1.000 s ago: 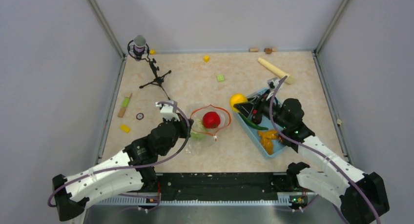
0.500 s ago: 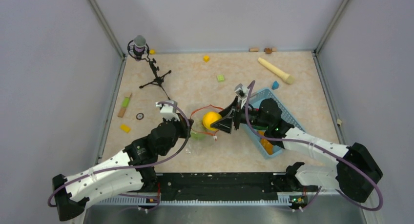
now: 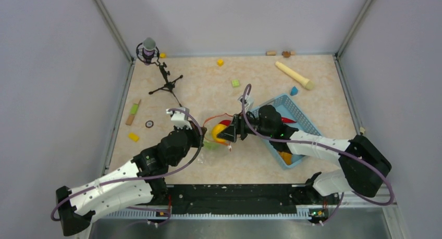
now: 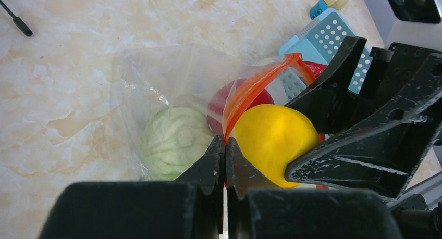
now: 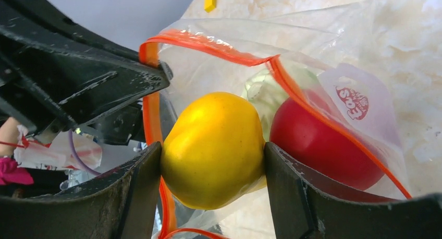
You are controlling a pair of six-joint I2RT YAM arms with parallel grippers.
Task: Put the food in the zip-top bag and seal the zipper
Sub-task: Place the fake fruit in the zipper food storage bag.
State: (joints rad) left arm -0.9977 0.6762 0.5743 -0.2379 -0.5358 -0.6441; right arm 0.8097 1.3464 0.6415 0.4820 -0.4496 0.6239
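The clear zip-top bag [image 4: 156, 77] lies on the table with its mouth held open. My left gripper [image 4: 224, 145] is shut on its orange-red zipper strip [image 4: 255, 85]. My right gripper [image 5: 213, 155] is shut on the yellow lemon [image 5: 213, 148] and holds it inside the bag's mouth, within the zipper loop [image 5: 208, 43]. A red tomato [image 5: 323, 140] and a pale green cabbage piece [image 4: 172, 142] lie inside the bag. From above, the lemon [image 3: 218, 132] sits between the left gripper [image 3: 200, 137] and the right gripper [image 3: 226, 135]. A white slider tab shows at the front right of the zipper loop.
The light-blue mesh basket [image 3: 299, 114] sits right of the bag and holds an orange piece [image 3: 285, 156] and a red chili [image 3: 286, 120]. A microphone tripod [image 3: 156, 67] stands at the back left. A beige stick [image 3: 294, 75] and small cubes [image 3: 235, 83] lie at the back.
My right gripper carried the lemon left from the basket to the bag and pushed it into the mouth. My left arm held the bag rim still.
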